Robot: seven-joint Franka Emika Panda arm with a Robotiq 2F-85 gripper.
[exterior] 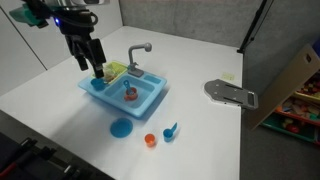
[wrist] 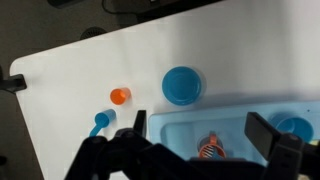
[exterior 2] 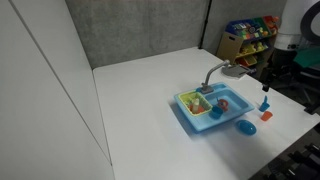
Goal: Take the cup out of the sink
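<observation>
The gripper [exterior: 97, 71] hangs over the near edge of the sink [exterior: 140, 108], its jaws spread wide and holding nothing (the wrist view shows clear space between the fingers). The cup [exterior: 150, 139] stands on the white table [exterior: 200, 140] outside the sink, between the blue plate [exterior: 121, 127] and the blue scoop [exterior: 171, 130]. A small reddish item [exterior: 130, 93] lies in a sink compartment.
</observation>
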